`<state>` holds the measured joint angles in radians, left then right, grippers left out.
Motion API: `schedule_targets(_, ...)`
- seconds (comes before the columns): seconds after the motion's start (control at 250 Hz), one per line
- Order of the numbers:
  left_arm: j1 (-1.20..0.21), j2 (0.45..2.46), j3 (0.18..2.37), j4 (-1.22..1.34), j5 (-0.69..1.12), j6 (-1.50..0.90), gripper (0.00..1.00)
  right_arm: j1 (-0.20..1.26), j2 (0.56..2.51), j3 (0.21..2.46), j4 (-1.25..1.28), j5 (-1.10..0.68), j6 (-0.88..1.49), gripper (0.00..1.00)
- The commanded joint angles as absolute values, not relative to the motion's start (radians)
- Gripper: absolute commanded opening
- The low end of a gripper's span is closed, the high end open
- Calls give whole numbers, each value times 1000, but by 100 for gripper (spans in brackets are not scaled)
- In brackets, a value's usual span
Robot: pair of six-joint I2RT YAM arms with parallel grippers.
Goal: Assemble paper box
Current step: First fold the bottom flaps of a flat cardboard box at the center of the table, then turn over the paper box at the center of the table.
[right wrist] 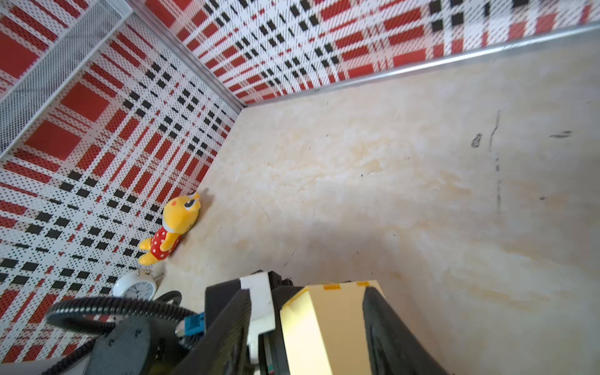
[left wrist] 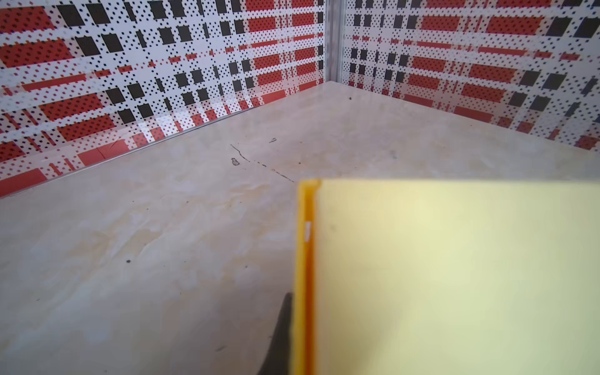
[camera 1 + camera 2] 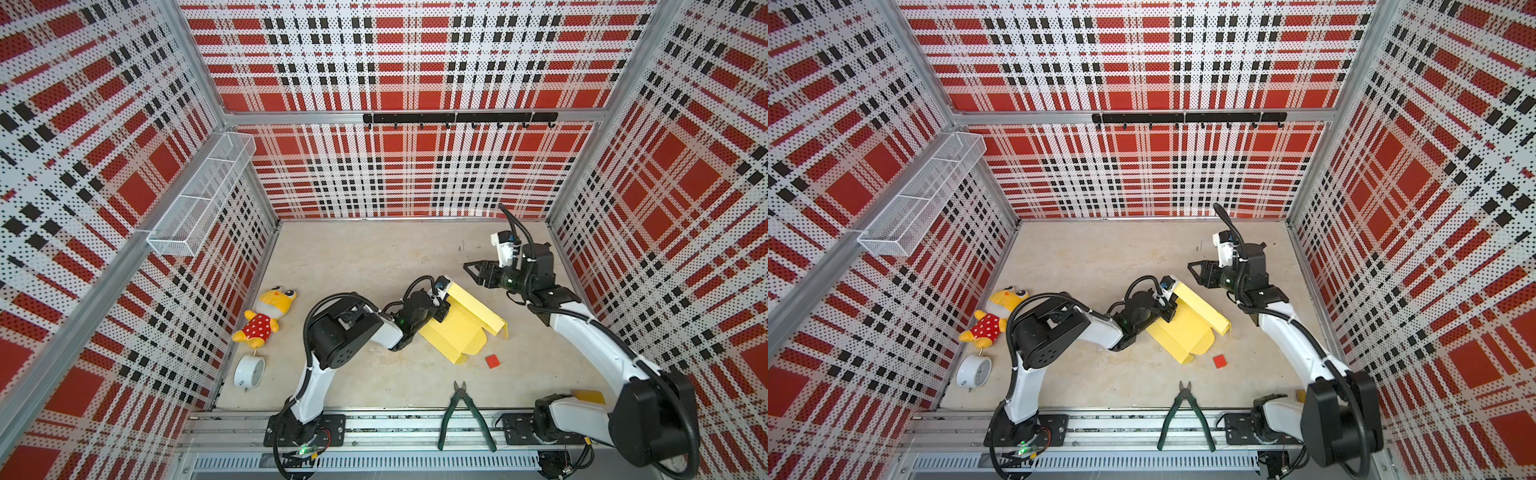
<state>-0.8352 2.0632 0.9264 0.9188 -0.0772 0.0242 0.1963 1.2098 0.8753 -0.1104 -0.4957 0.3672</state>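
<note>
The paper box [image 3: 457, 332] is pale yellow card, partly folded, lying mid-table with one long flap raised; both top views show it [image 3: 1187, 332]. My left gripper [image 3: 441, 310] [image 3: 1169, 309] is shut on the box's far-left end. In the left wrist view the card [image 2: 454, 276] fills the lower right, and one dark finger [image 2: 282, 334] presses against its edge. My right gripper [image 3: 471, 270] [image 3: 1194, 270] hangs open just beyond the raised flap. In the right wrist view its fingers [image 1: 233, 328] stand wide apart, with the flap [image 1: 324, 324] seen between them.
A yellow plush toy [image 3: 266, 316] and a white alarm clock [image 3: 249, 372] lie by the left wall. Green-handled pliers [image 3: 461, 415] rest at the front edge, with a small red square [image 3: 493, 360] near the box. A wire basket [image 3: 199, 199] hangs on the left wall.
</note>
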Motion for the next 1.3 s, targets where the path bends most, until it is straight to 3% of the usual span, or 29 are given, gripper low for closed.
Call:
schedule_targets(0.0, -774, 1979, 979, 744, 29, 12, 0, 168, 1142, 875, -177, -433, 341, 59)
schedule_targets(0.232, -656, 1904, 1181, 358, 163, 72, 1, 141, 1035, 844, -245, -334, 282, 65)
schedule_targets(0.384, -567, 1900, 1392, 38, 256, 121, 10, 129, 985, 816, -253, -283, 270, 67)
schedule_targets(0.584, -496, 1856, 1525, -177, 271, 292, 9, 126, 902, 754, -241, -174, 273, 82)
schedule_targets(0.716, -475, 1849, 1611, -326, 252, 430, 11, 124, 850, 703, -230, -94, 303, 100)
schedule_targets(0.856, -446, 1834, 1642, -387, 291, 554, 11, 119, 822, 679, -230, -46, 334, 100)
schedule_targets(0.996, -453, 1833, 1682, -512, 301, 817, 10, 117, 828, 675, -209, -83, 330, 100)
schedule_targets(1.072, -466, 1832, 1702, -615, 286, 1034, 0, 117, 832, 685, -217, -86, 321, 100)
schedule_targets(1.296, -555, 1844, 1726, -833, 74, 1563, 0, 117, 833, 674, -213, -92, 316, 100)
